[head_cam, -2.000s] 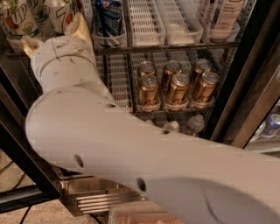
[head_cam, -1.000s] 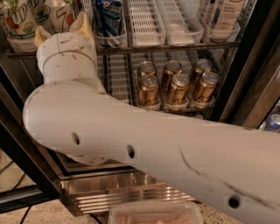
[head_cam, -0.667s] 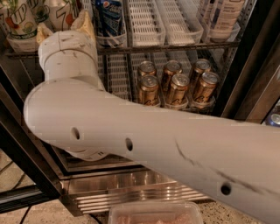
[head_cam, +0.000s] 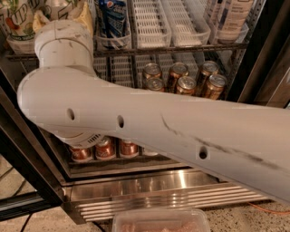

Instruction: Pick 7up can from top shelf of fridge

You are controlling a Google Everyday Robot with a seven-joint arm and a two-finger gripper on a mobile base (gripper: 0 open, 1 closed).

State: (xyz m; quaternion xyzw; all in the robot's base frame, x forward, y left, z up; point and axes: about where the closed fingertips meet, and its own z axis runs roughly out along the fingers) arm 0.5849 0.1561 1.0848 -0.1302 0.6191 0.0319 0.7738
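The 7up can, white with green lettering, stands at the far left of the top shelf, cut off by the picture's top edge. My gripper is at the top left, right beside that can, at the shelf's front rail. Its white wrist hides the shelf below it. Another pale can top shows just above the gripper, mostly hidden. My thick white arm crosses the whole view from the lower right. The fridge stands open, with steel at its base.
A blue Pepsi can stands right of the gripper, then white slotted trays and pale bottles. Bronze cans fill the middle shelf, red cans the lower one. A dark door frame runs down the left. A plastic tub lies on the floor.
The wrist and gripper have shifted a little up in my view, at the top shelf. The arm has swung across and now covers more of the fridge's middle.
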